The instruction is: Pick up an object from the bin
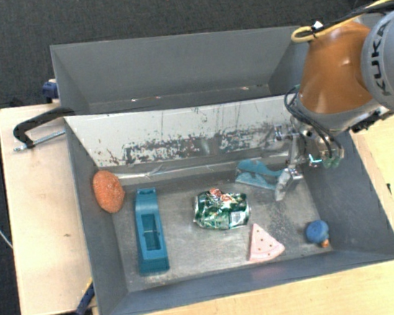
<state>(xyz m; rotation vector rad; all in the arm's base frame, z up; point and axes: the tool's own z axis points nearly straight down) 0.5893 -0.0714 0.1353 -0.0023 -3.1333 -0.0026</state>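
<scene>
Beside the gripper [285, 181] lies a teal plastic piece [256, 174].

Gripper [286, 183] low by the bin's [170, 69] right wall, just beside a teal plastic piece [256, 174], green wrapper [221, 209] mid-floor

We see bare bin floor [184, 248] between the blue block [149, 231] and the green packet [221, 209], and again by the right wall [359, 199]. Just beside the gripper [286, 183] a teal piece [256, 174] lies near the back wall [179, 130]; a pink wedge [264, 243] and blue ball [316, 231] block the front.
</scene>
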